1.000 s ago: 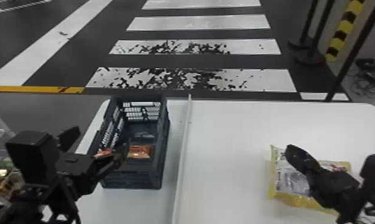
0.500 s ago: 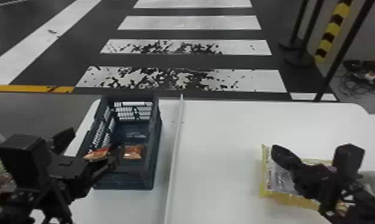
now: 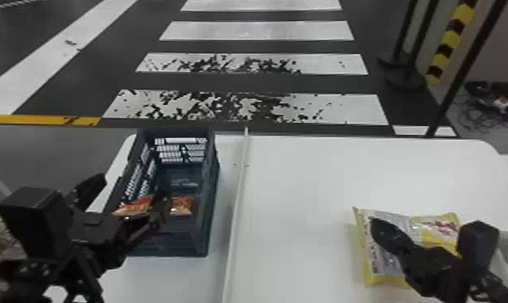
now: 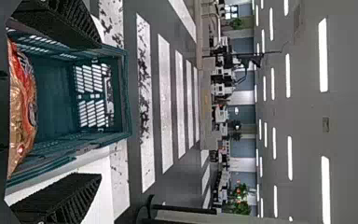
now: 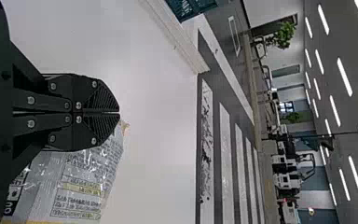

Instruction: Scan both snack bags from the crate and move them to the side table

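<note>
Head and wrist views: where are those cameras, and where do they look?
Head view: on the robot's head, facing forward and down at crate and white table; left arm and right arm show.
Left wrist view: on that wrist, looking past the left gripper and crate to the crosswalk.
Right wrist view: on that wrist, looking past the right gripper and table to the crosswalk.
Head and left wrist views share the crate.
</note>
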Robot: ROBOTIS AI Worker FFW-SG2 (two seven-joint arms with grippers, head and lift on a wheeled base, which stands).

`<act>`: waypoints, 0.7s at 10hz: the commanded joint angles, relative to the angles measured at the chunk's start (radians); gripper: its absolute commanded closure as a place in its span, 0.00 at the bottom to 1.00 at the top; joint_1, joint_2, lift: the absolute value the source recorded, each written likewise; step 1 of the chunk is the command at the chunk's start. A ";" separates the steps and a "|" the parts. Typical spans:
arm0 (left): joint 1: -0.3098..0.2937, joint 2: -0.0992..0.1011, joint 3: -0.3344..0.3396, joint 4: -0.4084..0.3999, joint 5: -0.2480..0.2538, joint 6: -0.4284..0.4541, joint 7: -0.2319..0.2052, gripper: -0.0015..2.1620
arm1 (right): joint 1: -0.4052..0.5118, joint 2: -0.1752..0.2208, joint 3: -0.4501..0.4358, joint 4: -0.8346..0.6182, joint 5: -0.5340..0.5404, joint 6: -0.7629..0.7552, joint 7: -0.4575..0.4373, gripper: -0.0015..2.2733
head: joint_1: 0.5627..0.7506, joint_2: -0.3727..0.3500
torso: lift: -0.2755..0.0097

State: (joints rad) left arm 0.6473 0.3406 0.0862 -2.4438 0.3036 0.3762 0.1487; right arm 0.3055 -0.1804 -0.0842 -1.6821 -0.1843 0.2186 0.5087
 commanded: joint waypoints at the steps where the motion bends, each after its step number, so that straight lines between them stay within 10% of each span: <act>1: -0.001 -0.002 -0.003 0.003 -0.001 -0.003 0.000 0.00 | 0.052 -0.001 -0.025 -0.021 -0.014 -0.047 0.016 0.99 | 0.70 0.60 | 0.63; 7: -0.035 0.003 -0.036 0.054 0.000 -0.030 0.000 0.00 | 0.299 -0.010 -0.069 -0.229 -0.034 -0.103 0.068 0.99 | 0.70 0.58 | 0.63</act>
State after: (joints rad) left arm 0.6140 0.3420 0.0527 -2.3937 0.3037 0.3475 0.1487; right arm 0.5879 -0.1892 -0.1530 -1.9109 -0.2190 0.1289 0.5769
